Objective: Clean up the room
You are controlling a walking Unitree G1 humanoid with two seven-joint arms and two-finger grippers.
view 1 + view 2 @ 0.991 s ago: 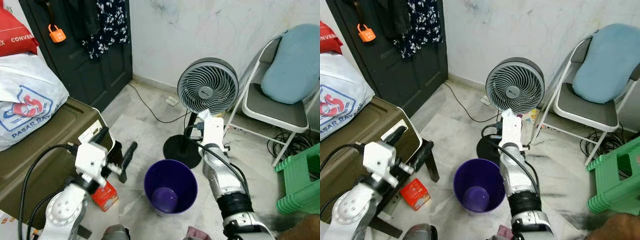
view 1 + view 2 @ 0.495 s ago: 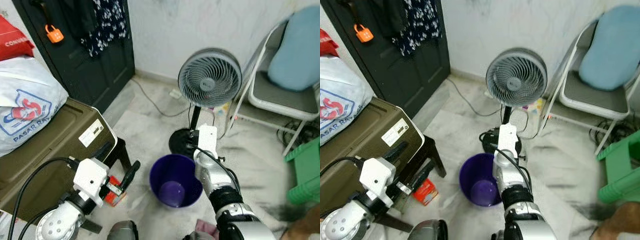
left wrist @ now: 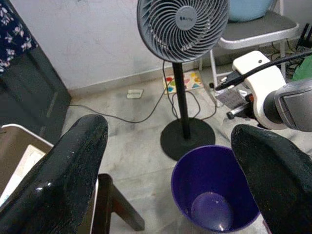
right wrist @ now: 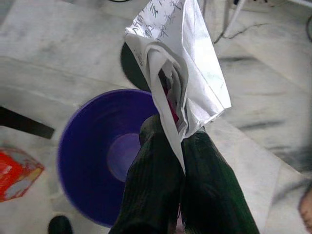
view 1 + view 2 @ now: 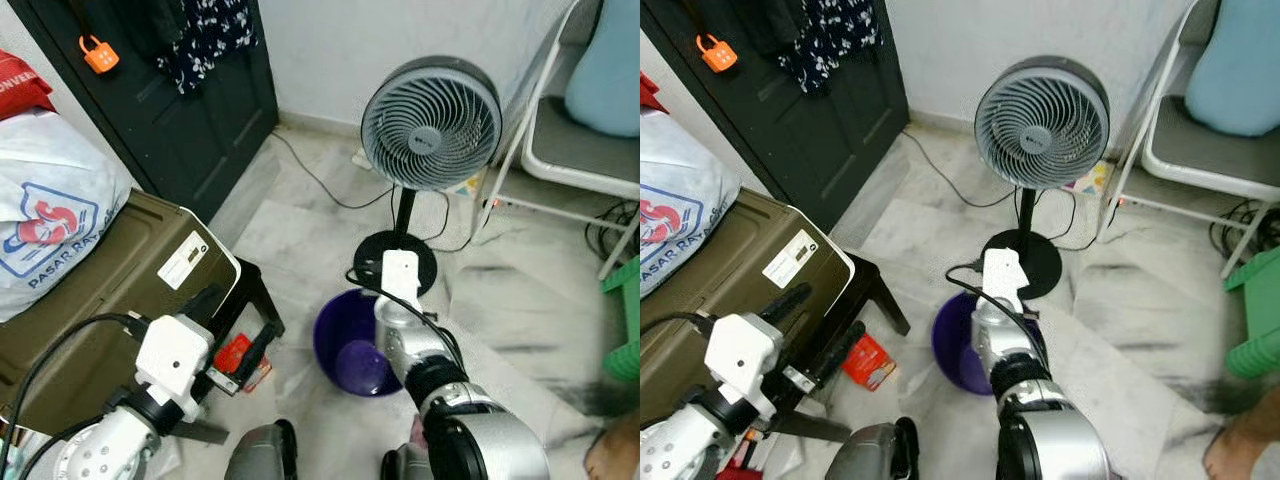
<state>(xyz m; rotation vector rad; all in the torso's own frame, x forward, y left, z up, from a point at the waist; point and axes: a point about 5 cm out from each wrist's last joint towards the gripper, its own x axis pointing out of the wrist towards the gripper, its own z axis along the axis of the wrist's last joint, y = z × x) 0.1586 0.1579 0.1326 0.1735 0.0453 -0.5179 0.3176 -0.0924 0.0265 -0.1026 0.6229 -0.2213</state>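
I've got the right gripper [image 4: 178, 146] clamped on a crumpled paper [image 4: 183, 63] above the purple bin [image 4: 92, 156] (left gripper [image 3: 170, 161] spread wide, holding nothing).

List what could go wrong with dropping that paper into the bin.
The right gripper pinches the crumpled paper over the far rim of the purple bin, so it may fall outside by the fan base. Light paper could also drift. The red packet lies on the floor.

bin [image 3: 214, 195]: glossy purple plastic | wrapper [image 4: 180, 73]: crumpled printed paper | floor [image 5: 520, 300]: polished marble
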